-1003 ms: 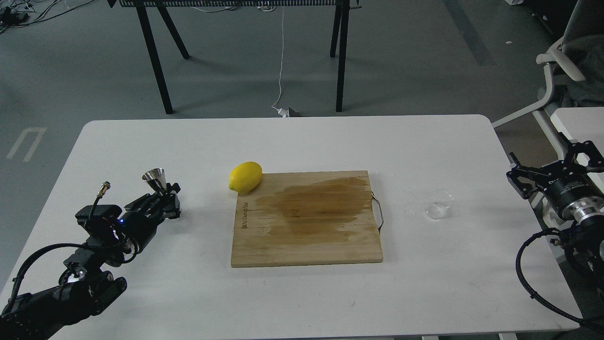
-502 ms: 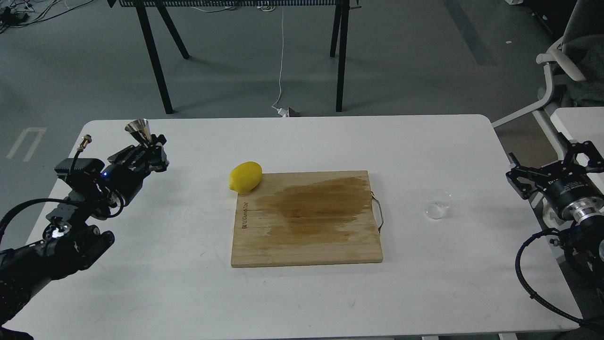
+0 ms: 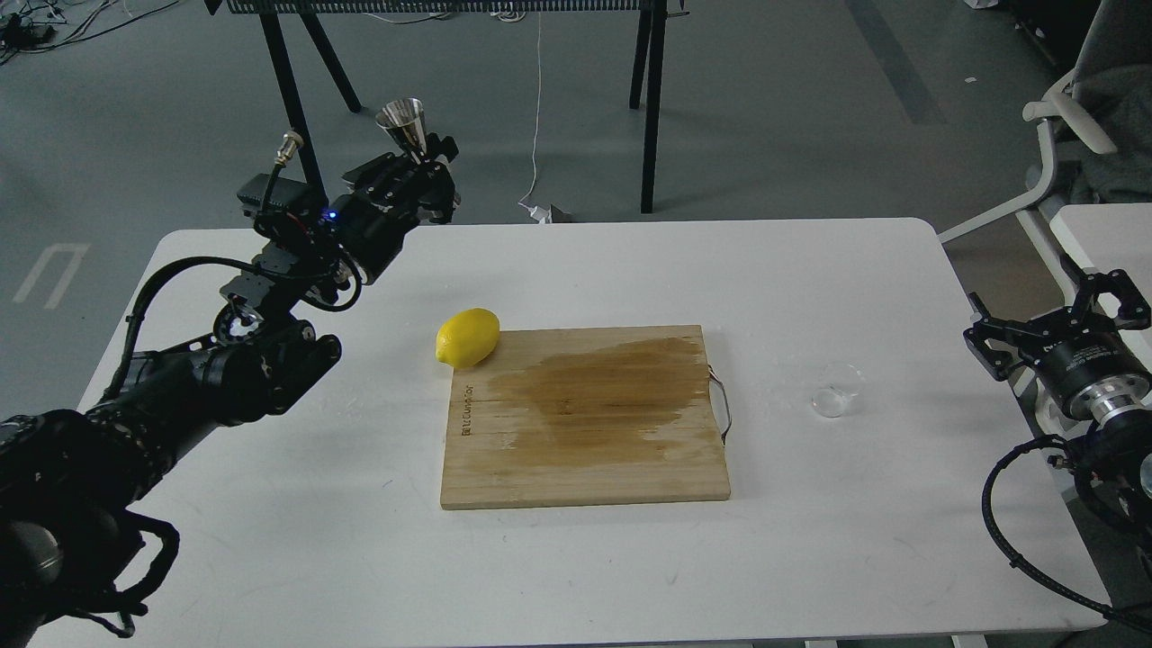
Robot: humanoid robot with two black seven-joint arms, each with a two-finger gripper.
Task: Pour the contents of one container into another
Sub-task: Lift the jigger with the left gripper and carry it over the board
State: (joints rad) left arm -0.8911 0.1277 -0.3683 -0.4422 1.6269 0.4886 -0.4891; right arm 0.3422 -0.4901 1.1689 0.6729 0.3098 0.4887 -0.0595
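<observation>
The left gripper [image 3: 423,166] holds the steel jigger [image 3: 405,124] aloft, the right gripper [image 3: 1057,328] waits open at the table's right edge, away from the untouched glass cup [image 3: 837,389], which likely needs grasping next.

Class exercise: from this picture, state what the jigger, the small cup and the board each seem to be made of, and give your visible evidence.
Jigger: polished metal, probably steel; mirror-bright cone. Small cup: clear glass or possibly plastic; the table shows through. Board: light wood; plank grain, dark wet-looking stain.
</observation>
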